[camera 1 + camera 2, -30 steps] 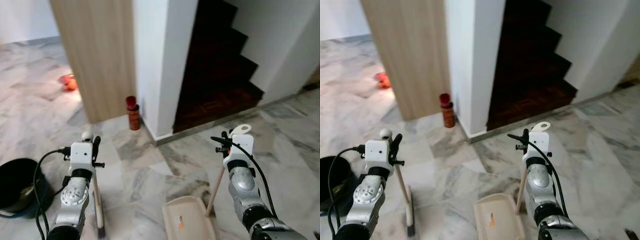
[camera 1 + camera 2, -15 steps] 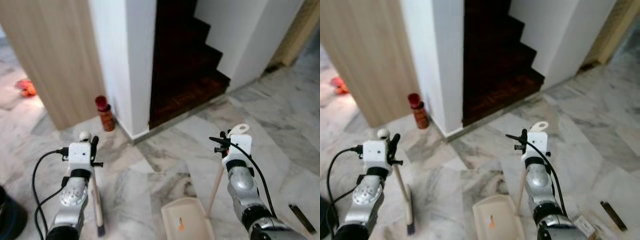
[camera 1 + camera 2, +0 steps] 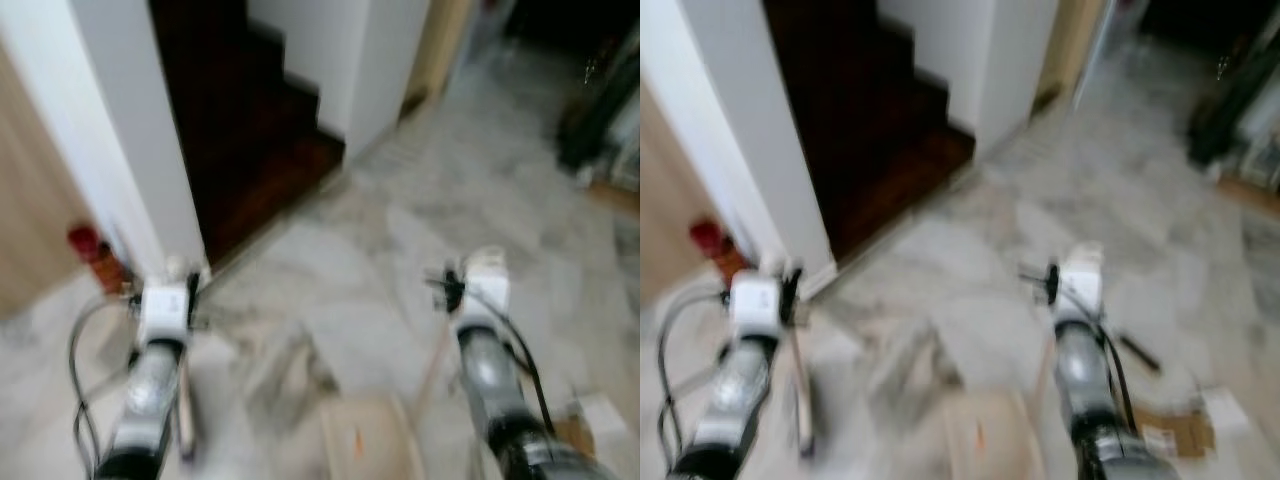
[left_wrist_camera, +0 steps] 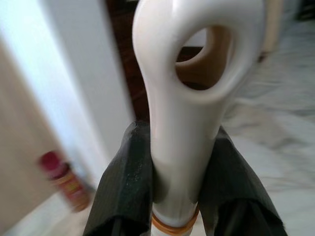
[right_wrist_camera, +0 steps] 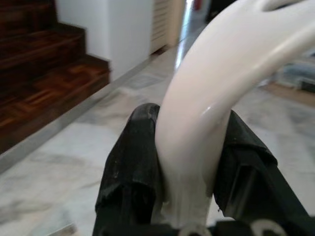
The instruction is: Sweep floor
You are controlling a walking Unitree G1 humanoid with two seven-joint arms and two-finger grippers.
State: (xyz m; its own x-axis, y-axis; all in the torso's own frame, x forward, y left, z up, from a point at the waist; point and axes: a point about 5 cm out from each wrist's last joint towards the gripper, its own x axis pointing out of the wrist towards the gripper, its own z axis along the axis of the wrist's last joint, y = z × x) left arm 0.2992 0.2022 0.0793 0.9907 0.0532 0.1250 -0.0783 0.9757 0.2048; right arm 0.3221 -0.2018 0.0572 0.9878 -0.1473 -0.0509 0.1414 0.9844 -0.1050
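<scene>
Left hand (image 4: 172, 172) pinches the upright broom handle (image 4: 189, 108), right hand (image 5: 189, 167) pinches the dustpan handle (image 5: 221, 93), dustpan (image 3: 365, 445) low on the floor between them, probably nearer the right hand through blur.

From where I stand, no writing, brand, number or sign can be read on anything here. The head views are smeared with motion blur. The red bottle (image 3: 95, 258) at the left edge and the cardboard scraps (image 3: 1185, 432) at the lower right of the frame show only illegible colour patches.
</scene>
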